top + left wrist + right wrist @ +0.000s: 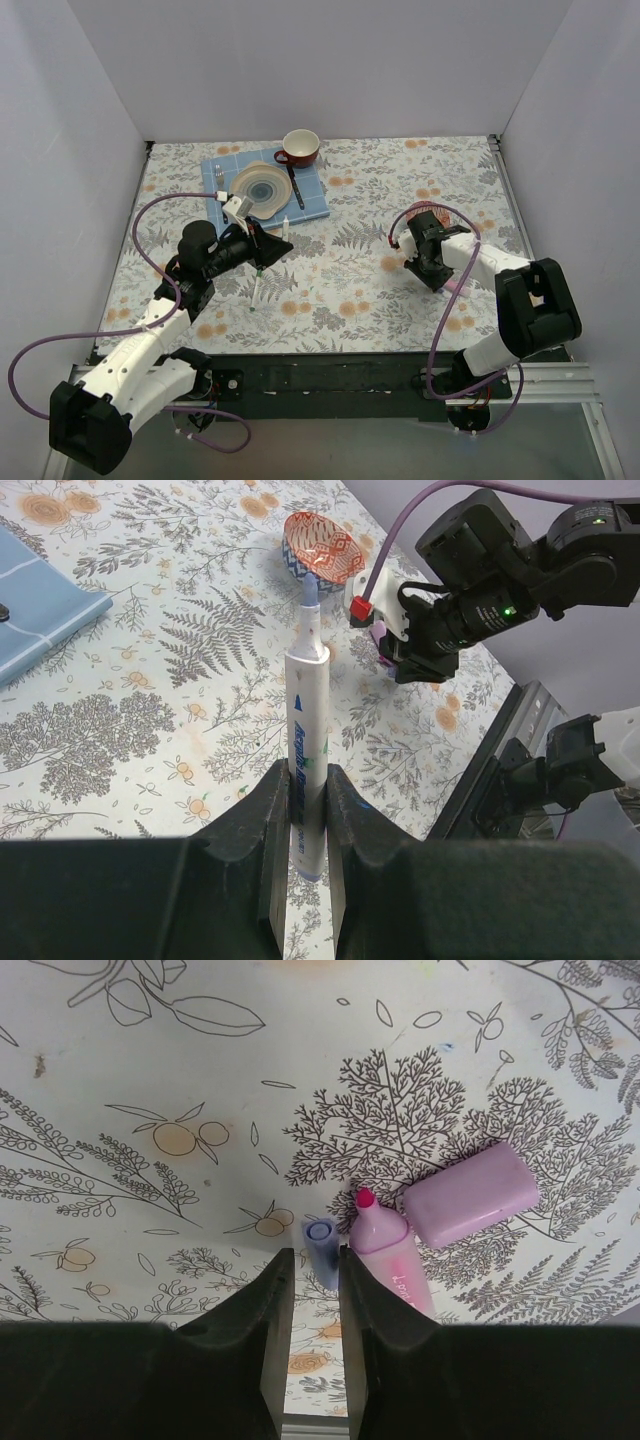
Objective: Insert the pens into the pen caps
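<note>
Two robot arms work over a table (150,1060) covered in a floral print, and no pen appears to be capped yet. The left gripper (305,790) is clamped narrowly on a white pen (306,710) with a lilac tip. It holds the pen by the lower barrel, with the tip pointing up. The right gripper (316,1260) has a short lilac cap (320,1242) between its nearly closed fingers, the cap's open mouth facing away from the fingers. The view is tight, so whether and how firmly the cap is pinched is hard to judge. From above, the two grippers sit well apart, so bringing pen and cap together is not yet begun. Directly under the right gripper a thicker pink pen (392,1260) lies on the table with its tip bare. Its pink cap (470,1193) lies just beside it, off the pen. In the overhead view a slim pen (254,293) with a green tip lies on the table near the left gripper; any cap for it is too small to make out. All the pairs seem left to do, with the lilac one in hand first.
</note>
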